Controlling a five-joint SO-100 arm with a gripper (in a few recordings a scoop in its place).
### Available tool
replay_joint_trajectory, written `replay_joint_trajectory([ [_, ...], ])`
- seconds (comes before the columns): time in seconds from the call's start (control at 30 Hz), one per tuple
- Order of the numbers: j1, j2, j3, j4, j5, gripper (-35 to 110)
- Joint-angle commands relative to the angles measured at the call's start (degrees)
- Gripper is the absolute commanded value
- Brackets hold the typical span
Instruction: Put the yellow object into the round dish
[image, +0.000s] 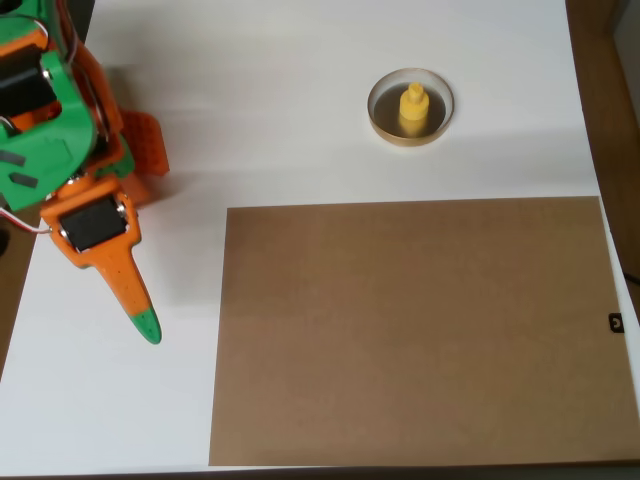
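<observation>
**Yellow object sits inside the round dish, arm off to the left**

Yellow object (413, 108) stands upright in the round dish (384, 116) in the upper middle of the overhead view, slightly right of the dish's centre. You can see its wider round base on the greyish floor of the dish and its narrower knob on top, both the same bright yellow. The dish shows a pale tan rim all round and lies on the white table (280, 100), just above the top edge of a large brown board (415, 330) that covers the lower right of the table. Dish and board do not touch; a strip of white table lies between them.

Nothing else lies near the dish. The orange and green arm (70, 130) is at the far left of the picture, well apart from the dish. Its jaws (143, 320) point down and to the right over the white table, left of the board, with an orange finger ending in a green tip (148, 326). They are about half open, though you see only one finger, and nothing is held between them. A flat orange part (143, 150) juts out beside the arm.
</observation>
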Motion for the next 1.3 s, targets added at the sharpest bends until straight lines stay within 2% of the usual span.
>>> replay_joint_trajectory([
  [0.0, 1.6, 2.9, 0.7, 0.6, -0.4, 22],
  [0.67, 4.1, 3.4, 6.5, -3.0, 4.4, 0],
  [1.27, 5.1, 3.4, 7.0, -2.9, 7.7, 1],
])
